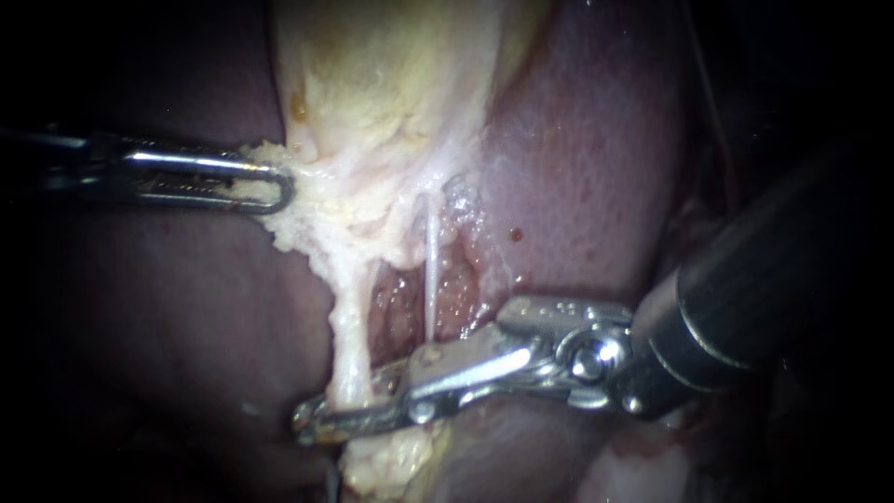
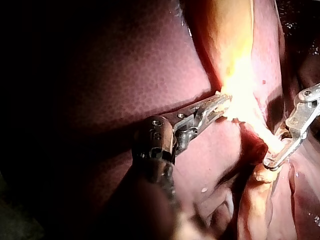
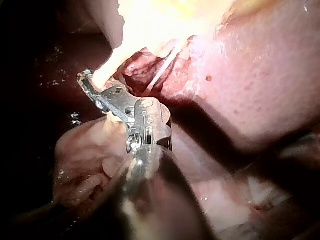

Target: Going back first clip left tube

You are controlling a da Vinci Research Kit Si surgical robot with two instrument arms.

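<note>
**Fig.** Endoscope view.

L. instrument (image 1: 277,191): jaws closed on the pale tissue (image 1: 307,200) at the edge of the gallbladder (image 1: 391,65). We judge it draws this toward its own shaft so both tubes stand taut & apart over the liver (image 1: 596,158).

R. instrument (image 1: 315,421): jaws only narrowly parted, astride the left tube (image 1: 346,326), which crosses betw. them near their tips. As far as we can see it is not clamped. The right tube (image 1: 431,270) lies clear, beyond the jaws nr. their hinge. No clip discernible.

We judge withdrawal along the shaft not yet begun. The tension should stop the tube dragging w/ the jaws.
</note>
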